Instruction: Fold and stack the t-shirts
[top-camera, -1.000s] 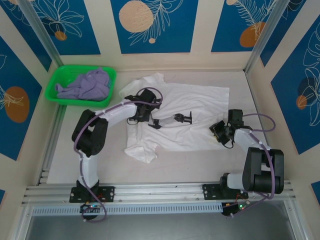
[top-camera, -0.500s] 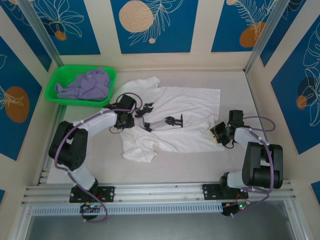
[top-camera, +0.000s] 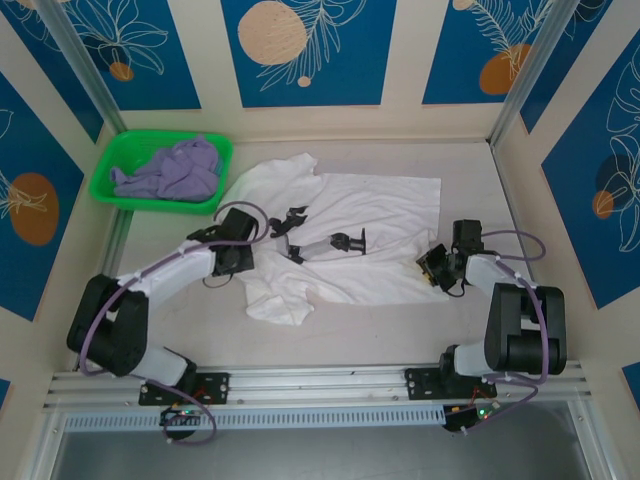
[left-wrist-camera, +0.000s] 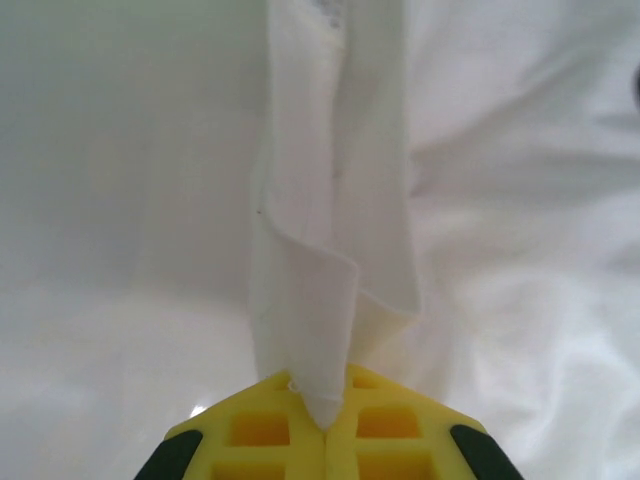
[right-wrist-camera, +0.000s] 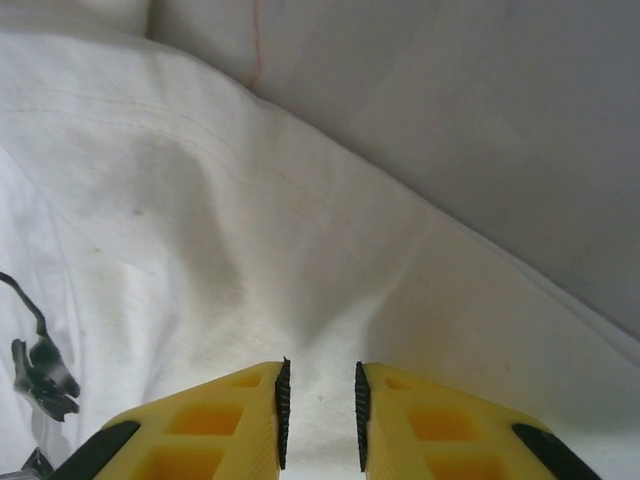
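Green basket (top-camera: 122, 150) at the table's (top-camera: 400, 325) far-left corner; blue, seemingly leaf-printed panels (top-camera: 308, 50) behind.

Bright, even light from overhead fills the top view, and shadows there are soft and short. The white t-shirt (top-camera: 390, 215) glares, its creases faint. In the left wrist view it is washed out and blurred apart from the centre fold. The right wrist view is dimmer and sharper, greying toward 1 o'clock.
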